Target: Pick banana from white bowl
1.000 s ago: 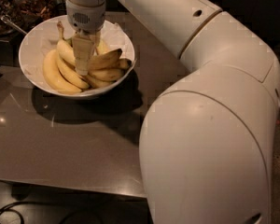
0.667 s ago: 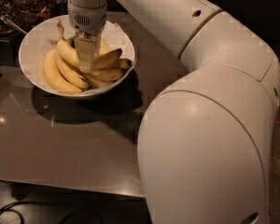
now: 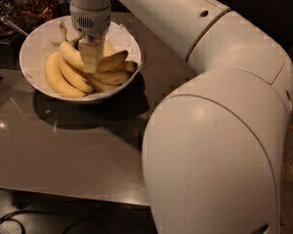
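Observation:
The white bowl stands at the back left of the grey table and holds several yellow bananas. The banana, long and curved with a thin brownish stem pointing up at the far side, lies in the middle of the bunch. My gripper hangs straight down from the wrist into the bowl. It has closed around this banana and touches the bananas. Its near finger's tip shows in front of the fruit.
Shorter, plumper bananas lie at the bowl's left, and brown-marked ones at its right. My big white arm fills the right half of the view. A dark cluttered tray sits behind the bowl. The grey table ends near the bottom.
My gripper has sunk a little lower among the bananas. The bowl and the bananas have stayed in place.

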Motion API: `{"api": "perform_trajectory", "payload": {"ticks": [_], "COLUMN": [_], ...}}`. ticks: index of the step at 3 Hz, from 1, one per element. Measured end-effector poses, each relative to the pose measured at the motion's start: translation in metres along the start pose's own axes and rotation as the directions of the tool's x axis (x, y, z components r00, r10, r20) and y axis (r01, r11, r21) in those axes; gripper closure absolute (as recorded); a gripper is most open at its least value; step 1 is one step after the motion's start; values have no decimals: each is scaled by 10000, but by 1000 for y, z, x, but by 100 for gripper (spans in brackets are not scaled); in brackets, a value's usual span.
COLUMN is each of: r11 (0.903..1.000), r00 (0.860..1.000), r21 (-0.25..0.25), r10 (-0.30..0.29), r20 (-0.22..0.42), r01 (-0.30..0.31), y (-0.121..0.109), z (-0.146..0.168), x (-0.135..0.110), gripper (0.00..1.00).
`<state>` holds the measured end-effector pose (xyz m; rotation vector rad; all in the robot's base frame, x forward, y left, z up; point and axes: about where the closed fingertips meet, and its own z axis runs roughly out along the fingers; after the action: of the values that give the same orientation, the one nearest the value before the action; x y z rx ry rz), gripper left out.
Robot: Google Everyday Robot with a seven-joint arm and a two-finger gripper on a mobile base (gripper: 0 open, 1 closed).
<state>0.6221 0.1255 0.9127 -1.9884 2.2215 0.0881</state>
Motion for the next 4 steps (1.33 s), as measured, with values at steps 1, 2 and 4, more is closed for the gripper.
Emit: {"api": "perform_trajectory", "payload": {"ticks": [1, 2, 4], "r11": [10000, 9978, 9721], "r00": [10000, 9978, 9615], "r21": [0, 505, 1313], "r10": [0, -461, -2152], "r20": [0, 481, 1708], "r01": [0, 436, 1942], "y": [0, 4, 30], "z": [0, -13, -63], "x": [0, -7, 3], "gripper": [100, 100, 100]}}
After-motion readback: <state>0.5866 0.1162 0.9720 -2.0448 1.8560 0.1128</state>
